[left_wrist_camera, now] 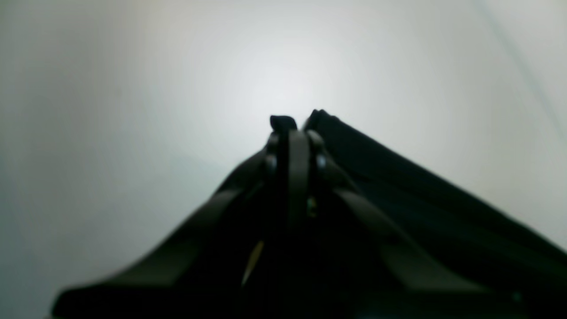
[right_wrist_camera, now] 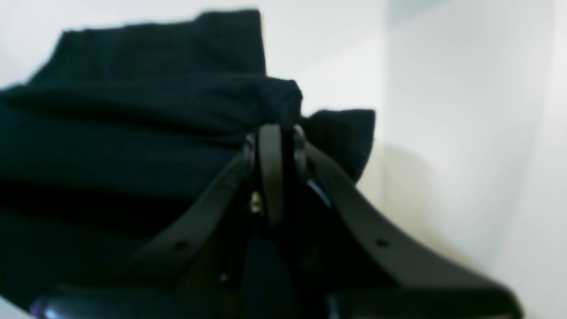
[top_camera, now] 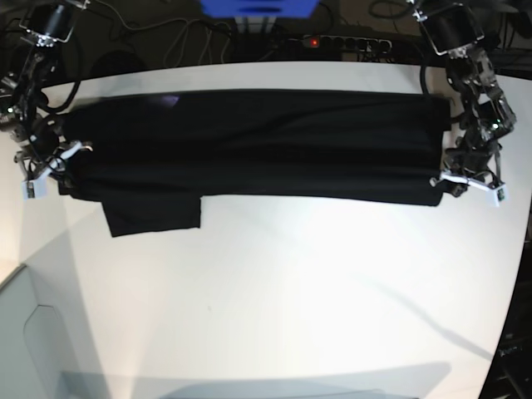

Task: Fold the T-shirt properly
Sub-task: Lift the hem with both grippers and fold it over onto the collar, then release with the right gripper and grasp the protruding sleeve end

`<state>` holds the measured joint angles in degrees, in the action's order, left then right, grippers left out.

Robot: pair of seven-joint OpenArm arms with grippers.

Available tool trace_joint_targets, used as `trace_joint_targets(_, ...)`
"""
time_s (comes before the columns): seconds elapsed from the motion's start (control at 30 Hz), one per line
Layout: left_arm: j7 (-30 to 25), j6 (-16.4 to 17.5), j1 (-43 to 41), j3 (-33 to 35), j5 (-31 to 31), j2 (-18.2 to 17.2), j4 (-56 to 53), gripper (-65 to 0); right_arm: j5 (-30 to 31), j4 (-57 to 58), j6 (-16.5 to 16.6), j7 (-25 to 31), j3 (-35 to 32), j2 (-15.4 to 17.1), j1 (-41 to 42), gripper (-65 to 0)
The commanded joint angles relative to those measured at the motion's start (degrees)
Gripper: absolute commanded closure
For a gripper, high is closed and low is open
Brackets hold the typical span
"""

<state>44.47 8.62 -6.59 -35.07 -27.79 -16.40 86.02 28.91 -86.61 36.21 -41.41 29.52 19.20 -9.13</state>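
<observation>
Right gripper (top_camera: 51, 164) and left gripper (top_camera: 460, 180) each pinch an end of our T-shirt (top_camera: 258, 145) | long axis runs straight between them across the white table (top_camera: 291, 291) | neither arm nearer.

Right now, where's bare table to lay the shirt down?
Free: the wide white table between the T-shirt and the near edge. Crowded: the far strip, where the shirt spans between the left gripper and right gripper, both clamping it.

left gripper (top_camera: 443, 184) and right gripper (top_camera: 65, 170) both clamped closed, arms spread wide
</observation>
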Motion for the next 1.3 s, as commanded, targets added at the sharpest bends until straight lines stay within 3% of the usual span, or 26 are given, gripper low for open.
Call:
trace_joint_targets(0.0,-1.61,-0.31,-0.4,-0.58,0.14,-1.05,2.2,0.0,0.41,-0.73,-0.03,1.1,0.68,1.41,0.47,0.0)
trace_joint_targets(0.17,-1.61,-0.31,-3.65,-0.58,0.49,1.5,6.33,0.0,0.41,-0.64,-0.12,0.66,0.33,1.33,0.47,0.0)
trace_joint_targets(0.4,-1.52,-0.67,-5.85,-0.58,0.58,1.68,6.33,0.0,0.32,3.93,-0.12,0.66,0.24,0.45,0.47,0.0)
trace_joint_targets(0.6,-1.52,-0.75,-5.94,-0.58,0.58,1.33,6.33,-0.4,0.32,6.12,-0.12,0.57,0.5,0.18,0.38,-14.2)
trace_joint_targets(0.7,-1.43,-0.75,-6.03,-0.58,0.58,1.33,6.33,-0.5,0.41,6.04,-0.12,0.57,0.59,0.45,0.38,-18.1)
trace_joint_targets(1.27,-1.52,-0.75,-7.17,-0.58,0.58,1.68,6.42,-0.5,0.41,-2.84,-0.12,0.57,0.77,1.77,-0.06,-18.5)
